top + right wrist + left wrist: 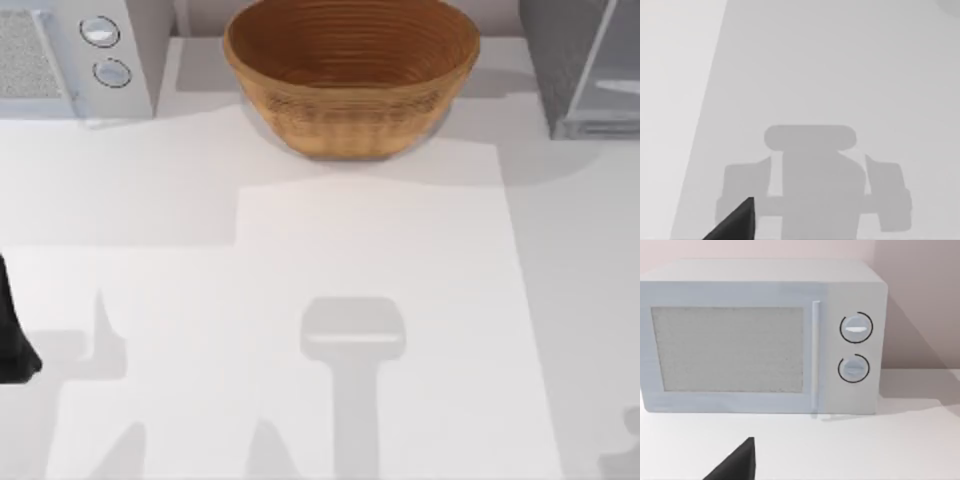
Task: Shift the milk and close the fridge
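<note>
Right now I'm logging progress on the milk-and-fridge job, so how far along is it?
Nothing looks done yet. The fridge at the table's far right corner has its glassy door angled outward, apparently open. Nothing is in hand: the left arm sits at the table's left edge, facing the white microwave. The woven basket stands at the back. Shifting the milk and closing the fridge both remain.

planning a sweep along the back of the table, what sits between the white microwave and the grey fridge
In the top view, the woven basket stands between the microwave at the left and the fridge at the right, apart from both.
</note>
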